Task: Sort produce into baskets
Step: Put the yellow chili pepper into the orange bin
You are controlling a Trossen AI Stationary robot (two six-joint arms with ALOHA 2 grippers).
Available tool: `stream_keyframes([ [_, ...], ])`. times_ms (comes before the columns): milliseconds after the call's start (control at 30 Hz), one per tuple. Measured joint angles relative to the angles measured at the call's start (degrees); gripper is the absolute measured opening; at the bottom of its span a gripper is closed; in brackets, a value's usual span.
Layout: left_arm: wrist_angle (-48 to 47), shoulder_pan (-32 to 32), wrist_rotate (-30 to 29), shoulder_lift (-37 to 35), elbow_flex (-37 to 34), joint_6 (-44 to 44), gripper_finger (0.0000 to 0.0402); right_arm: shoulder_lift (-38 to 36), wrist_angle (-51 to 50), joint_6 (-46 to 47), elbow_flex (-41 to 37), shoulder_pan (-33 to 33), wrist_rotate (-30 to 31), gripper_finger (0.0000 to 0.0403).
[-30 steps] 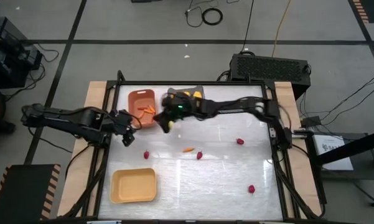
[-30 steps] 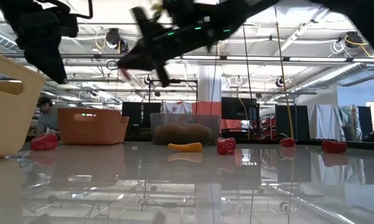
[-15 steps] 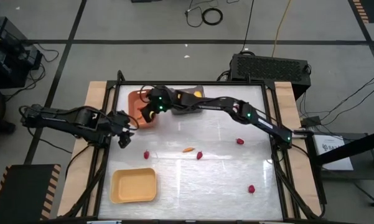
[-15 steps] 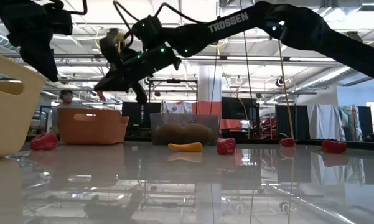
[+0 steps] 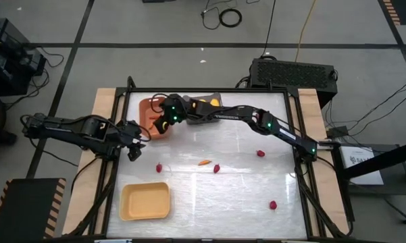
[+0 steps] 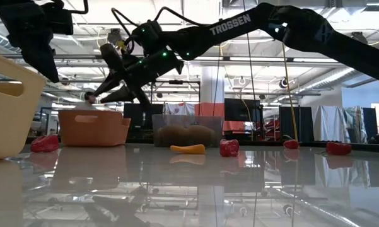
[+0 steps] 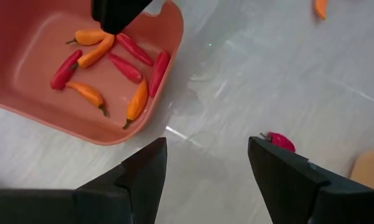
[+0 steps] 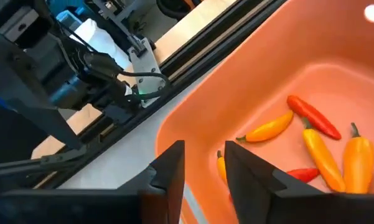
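Peppers, not carrots, fill the orange-brown basket (image 5: 153, 115) at the upper left of the table (image 5: 236, 196) in the high view. The right gripper (image 5: 163, 120) hangs over this basket's right part, its arm reaching in from the right. The left gripper (image 5: 136, 140) waits just below and left of the basket, over bare tabletop. A dark grey basket (image 5: 204, 108) sits just right of the orange one, holding yellow pieces. The pale yellow basket (image 5: 144, 201) lies at the lower left. One orange pepper (image 5: 204, 162) and several dark red pieces (image 5: 217, 168) lie scattered mid-table.

From the low view, the right gripper (image 6: 98, 96) points down-left above the orange-brown basket (image 6: 93, 127); the orange pepper (image 6: 187, 149) lies at centre.

Left wrist view: the fingers (image 7: 143, 177) stand wide apart and empty, with red and orange peppers (image 7: 137, 101) in the basket (image 7: 165, 28) beyond.

Right wrist view: the fingers (image 8: 174, 165) stand narrowly parted with nothing between them, over the basket (image 8: 236, 93) and its peppers (image 8: 271, 129).
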Motion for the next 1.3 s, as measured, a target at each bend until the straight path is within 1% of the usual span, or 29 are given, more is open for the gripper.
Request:
stream_keyframes([
  [100, 0.01, 0.00, -0.01, 0.00, 0.00, 0.87, 0.0233, -0.24, -0.42, -0.21, 0.41, -0.50, -3.76, 0.0111],
  [233, 0.01, 0.00, -0.04, 0.00, -0.01, 0.88, 0.0233, -0.37, -4.00, 0.04, 3.60, -1.05, -12.26, 0.0111],
  [300, 0.01, 0.00, -0.04, 0.00, -0.01, 0.90, 0.0233, -1.32, -6.86, -2.22, 3.86, -0.92, -13.49, 0.0111],
  [400, 0.02, 0.00, -0.06, 0.00, -0.01, 0.90, 0.0233, -3.53, -14.54, -6.66, 3.72, -0.26, -14.00, 0.0111],
  [533, 0.09, 0.00, -0.08, 0.02, -0.03, 0.90, 0.0233, -7.70, -31.10, -15.44, 3.72, 1.29, -13.78, 0.0111],
  [600, 0.18, 0.00, -0.13, 0.01, -0.03, 0.90, 0.0233, -9.41, -39.37, -20.35, 3.72, 2.35, -12.99, 0.0111],
  [700, 0.69, 0.00, -0.25, 0.02, -0.05, 1.11, 0.0233, -11.17, -50.72, -26.91, 3.73, 3.92, -10.23, 0.0111],
  [867, 3.52, 0.00, -1.29, 0.04, -0.05, 1.25, 0.0233, -11.65, -61.71, -31.12, 3.72, 6.96, -9.18, 0.0111],
  [933, 5.41, 0.00, -1.72, 0.02, -0.05, 1.31, 0.0233, -11.58, -63.21, -31.72, 3.56, 8.32, -9.01, 0.0111],
  [1000, 8.09, 0.00, -1.74, 0.04, -0.05, 1.39, 0.0233, -11.60, -62.37, -32.13, 2.88, 9.93, -7.18, 0.0111],
  [1200, 11.33, 0.00, -1.74, 0.48, -0.05, 0.98, 0.0233, -11.56, -59.17, -33.82, 1.13, 14.43, 4.72, 0.0111],
  [1300, 11.28, 0.00, -1.74, 0.93, -0.05, 0.79, 0.0233, -11.51, -57.74, -35.89, -0.58, 15.91, 7.71, 0.0111],
])
